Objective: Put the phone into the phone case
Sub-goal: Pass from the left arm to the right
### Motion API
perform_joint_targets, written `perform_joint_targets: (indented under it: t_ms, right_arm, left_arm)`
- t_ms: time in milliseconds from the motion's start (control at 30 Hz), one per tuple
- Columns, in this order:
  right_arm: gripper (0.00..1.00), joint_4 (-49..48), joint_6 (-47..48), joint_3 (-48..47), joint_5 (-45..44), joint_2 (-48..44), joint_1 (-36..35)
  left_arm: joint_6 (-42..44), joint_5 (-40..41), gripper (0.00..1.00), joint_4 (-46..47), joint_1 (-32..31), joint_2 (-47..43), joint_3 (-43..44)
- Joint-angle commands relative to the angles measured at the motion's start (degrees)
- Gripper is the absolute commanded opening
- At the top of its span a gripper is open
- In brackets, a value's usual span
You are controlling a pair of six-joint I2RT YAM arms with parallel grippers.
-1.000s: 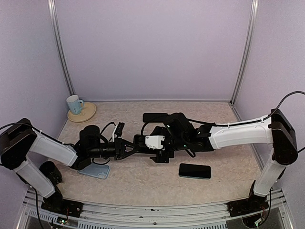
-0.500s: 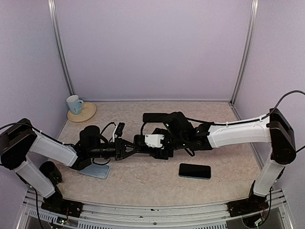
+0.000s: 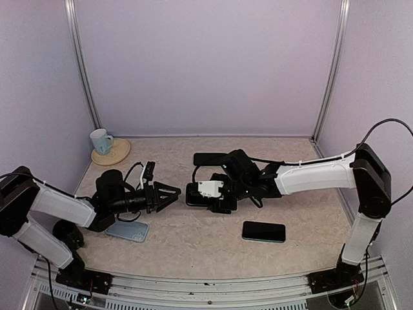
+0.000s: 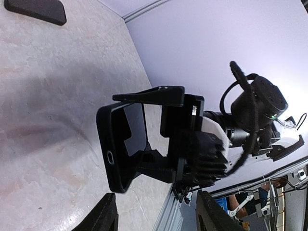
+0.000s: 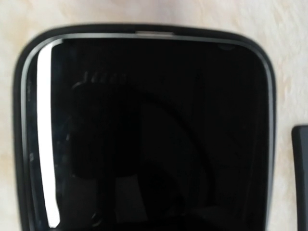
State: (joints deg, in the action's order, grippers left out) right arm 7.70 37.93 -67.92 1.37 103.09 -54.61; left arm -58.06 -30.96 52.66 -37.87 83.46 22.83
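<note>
Ok, right gripper [image 4: 153, 132] clamps the phone [image 4: 134, 126] edge-up above table [image 3: 303, 216] mid; case [image 4: 107, 144] looks on already. Left gripper [image 3: 169, 196] jaws apart, empty, just beside. I'd press corners w/ left, slow, checking seating.

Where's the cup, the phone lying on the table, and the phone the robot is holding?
Cup [image 3: 99, 140]: top view, on its side wall.
Lying phone [image 3: 263, 231]: top view, middle of its dark screen.
Held phone [image 4: 134, 129]: left wrist view, on its glass screen.
</note>
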Motion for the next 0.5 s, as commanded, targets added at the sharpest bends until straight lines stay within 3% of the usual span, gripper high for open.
perform_joint_targets:
  t_ms: [0, 333, 467]
  right_arm:
    - [0.54, 0.08, 1.15, -4.65, 0.01, 3.58, 3.06]
    - [0.55, 0.06, 2.88, -13.90, -0.92, 14.44, 8.28]
    - [0.57, -0.08, 3.36, -17.37, -0.49, 17.44, 10.00]
  left_arm:
    - [0.79, 3.87, 0.55, -0.83, 1.89, -4.54, -2.95]
    - [3.07, 8.38, 0.56, -7.63, 3.67, -13.96, -7.13]
    - [4.60, 8.93, 0.61, -9.93, 3.68, -16.87, -6.95]
